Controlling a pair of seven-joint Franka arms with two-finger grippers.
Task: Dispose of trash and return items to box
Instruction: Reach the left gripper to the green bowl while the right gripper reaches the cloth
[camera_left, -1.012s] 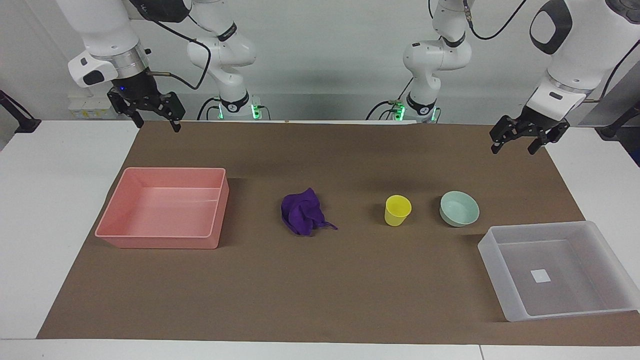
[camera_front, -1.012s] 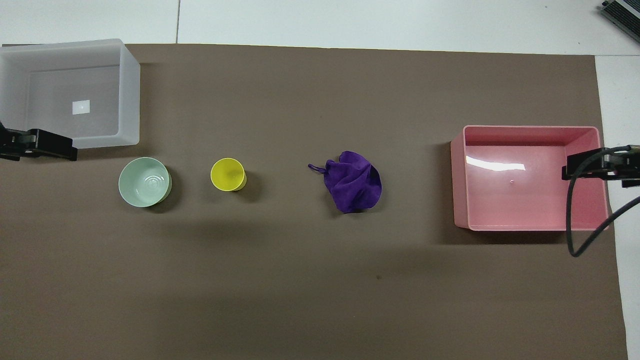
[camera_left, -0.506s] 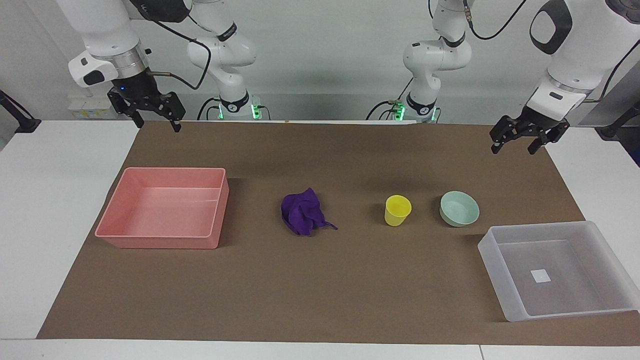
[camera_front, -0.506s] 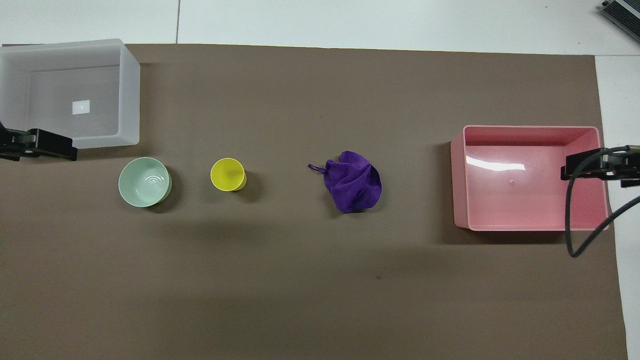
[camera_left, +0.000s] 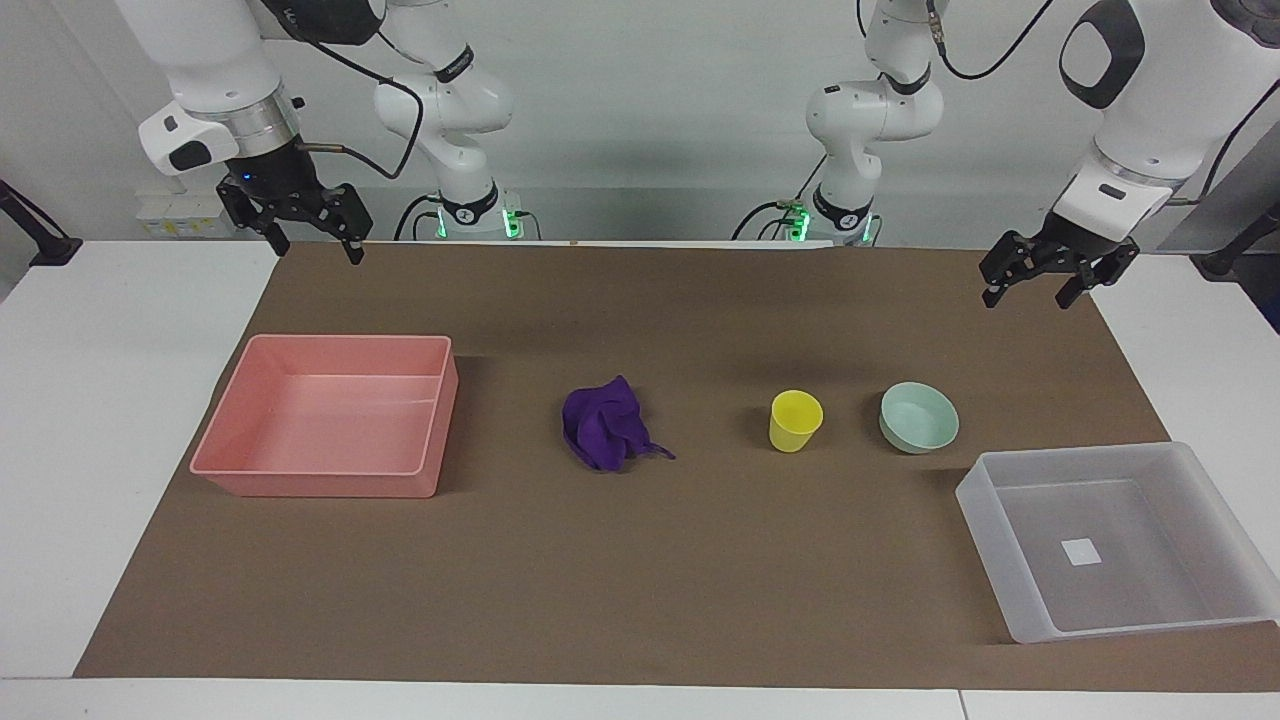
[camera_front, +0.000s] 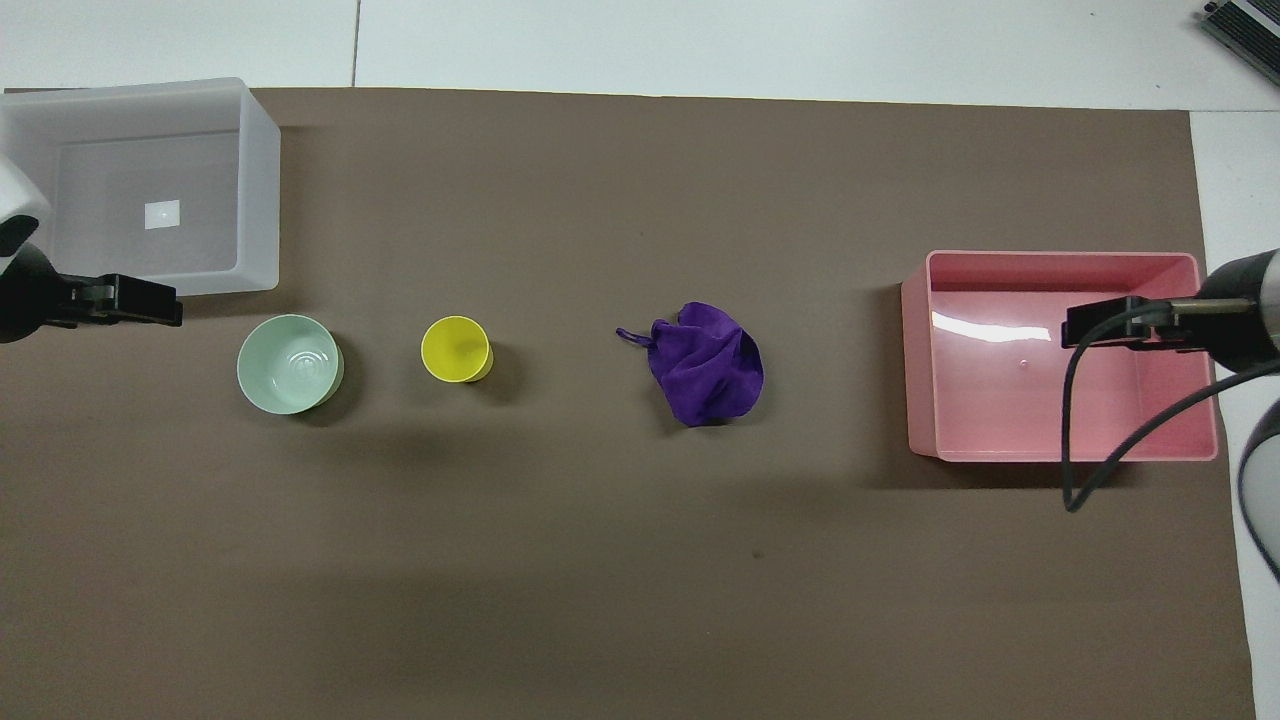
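Note:
The trash (camera_left: 603, 432) (camera_front: 707, 362), a purple cloth wad with a thin string, lies in the middle of the brown mat. Beside it, toward the left arm's end, stands the yellow cup (camera_left: 795, 420) (camera_front: 456, 349), then the mint-green bowl (camera_left: 918, 416) (camera_front: 288, 363). The translucent box (camera_left: 1010, 560) (camera_front: 258, 200) sits at the left arm's end, farther from the robots than the bowl, with only a white sticker inside. My left gripper (camera_left: 1025, 299) (camera_front: 150, 300) hangs open and empty high over the mat's corner. My right gripper (camera_left: 315, 250) (camera_front: 1095, 325) hangs open and empty high over the mat's corner by the pink tray.
A pink rectangular tray (camera_left: 225, 440) (camera_front: 915, 350) with nothing in it sits toward the right arm's end. The brown mat (camera_left: 640, 580) covers most of the white table. A black cable (camera_front: 1075, 460) loops from the right arm.
In the overhead view both grippers have edged a little toward the middle of the table. The trash, cup, bowl, box and tray have not moved.

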